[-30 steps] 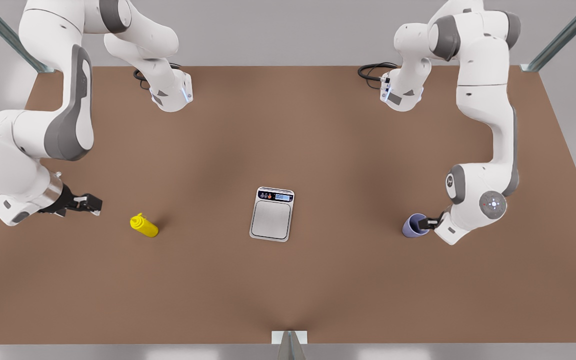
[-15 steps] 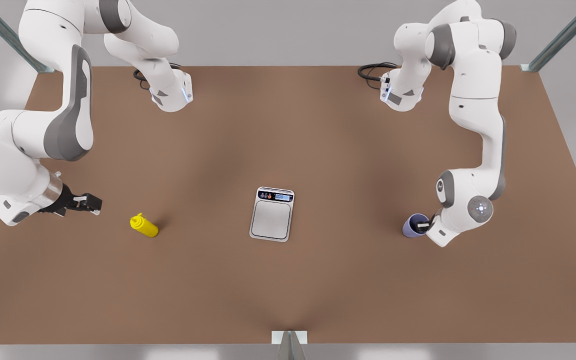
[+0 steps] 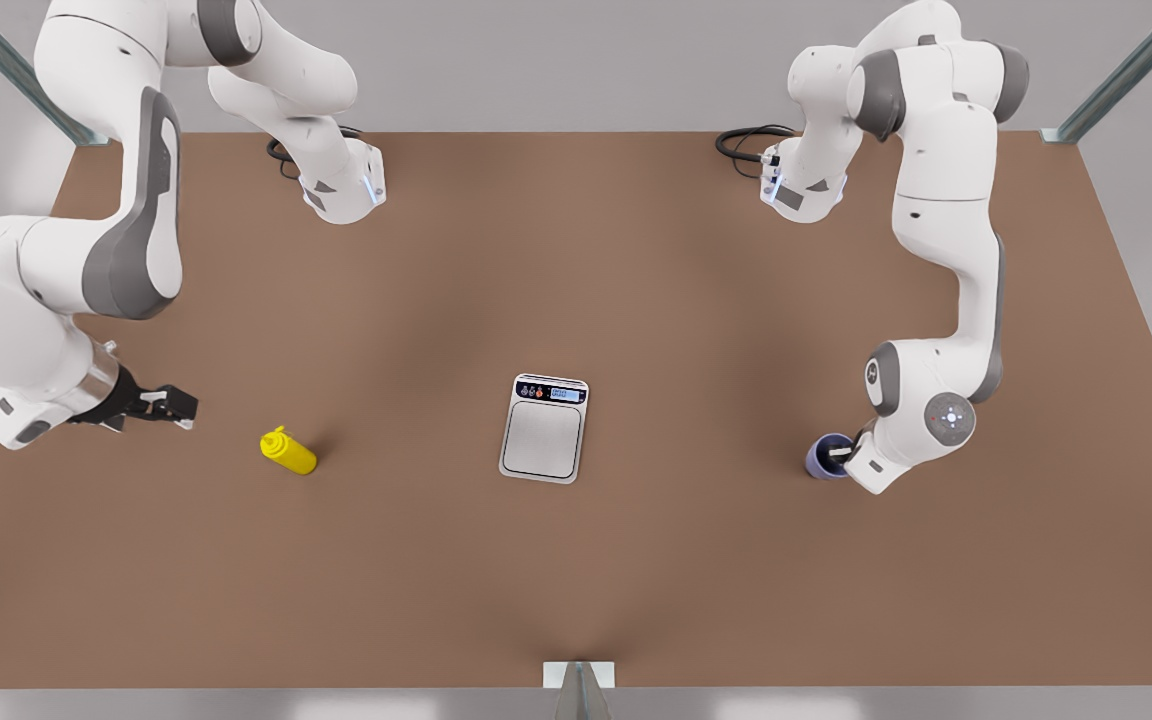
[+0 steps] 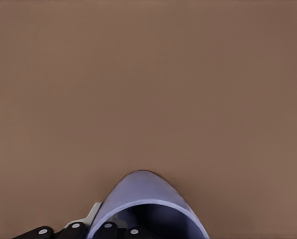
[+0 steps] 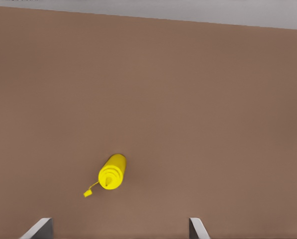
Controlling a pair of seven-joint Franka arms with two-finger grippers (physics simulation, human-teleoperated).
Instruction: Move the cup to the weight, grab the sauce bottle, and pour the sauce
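The left gripper (image 3: 844,453) straddles the rim of the cup (image 3: 822,457) at the front view's right, though I cannot tell whether it pinches it, while the right gripper (image 3: 176,407) waits spread apart near the sauce bottle (image 3: 288,451), the scale (image 3: 543,428) between them on the table (image 3: 576,580).

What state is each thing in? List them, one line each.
cup: upright on the table, off the weight, left gripper at its rim.
weight: platform bare, display lit.
sauce bottle: standing, untouched.
right gripper: jaws open, short of the sauce bottle.
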